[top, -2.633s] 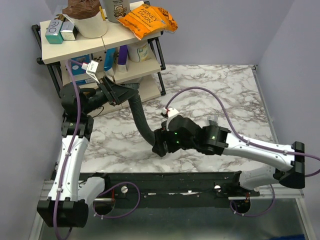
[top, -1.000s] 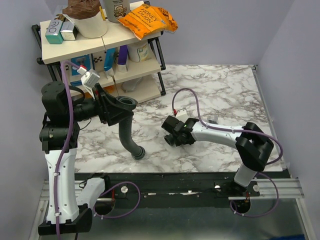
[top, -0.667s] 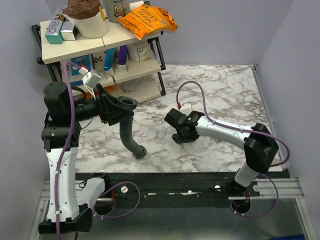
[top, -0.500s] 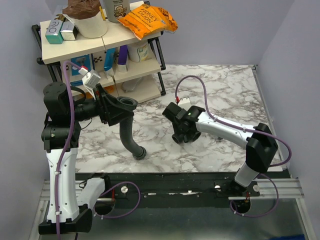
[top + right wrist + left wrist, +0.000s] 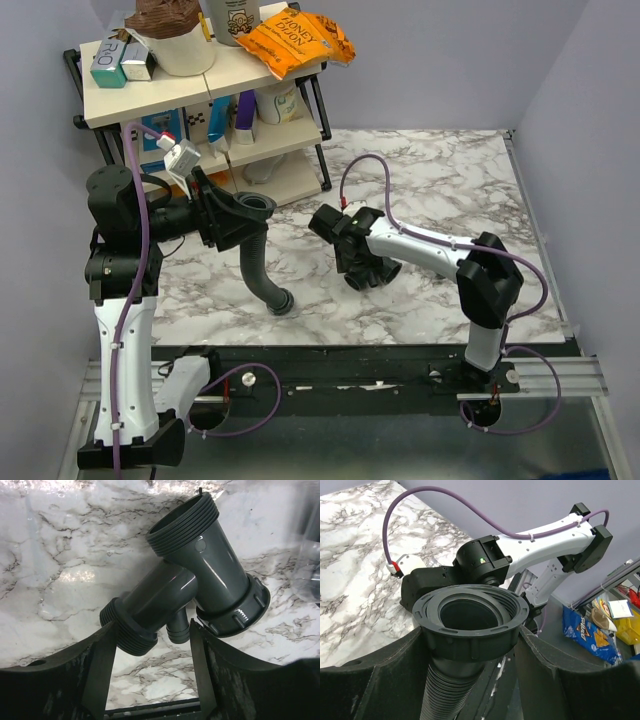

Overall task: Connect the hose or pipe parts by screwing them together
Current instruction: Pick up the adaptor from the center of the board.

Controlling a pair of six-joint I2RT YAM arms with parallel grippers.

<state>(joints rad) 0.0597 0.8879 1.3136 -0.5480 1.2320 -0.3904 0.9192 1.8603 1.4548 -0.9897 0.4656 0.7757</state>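
Left gripper point(image 5: 470, 650) is clamping the collar of the black ribbed flexible hose point(image 5: 255, 275), with the far end dangling down to the white marble table point(image 5: 45, 555). Right gripper point(image 5: 152, 640) is straddling the dark grey branched rigid pipe fitting point(image 5: 210, 575) lying on that table, and I can't tell if it's pinching yet. I'm guessing this is the pick-up step, so next it's needing a firm grab and lining a threaded mouth up with that collar.

Marble-patterned table point(image 5: 450, 190), dark grey pipe fitting point(image 5: 195, 587) lying on it, shelf rack point(image 5: 115, 100) at far-left corner.
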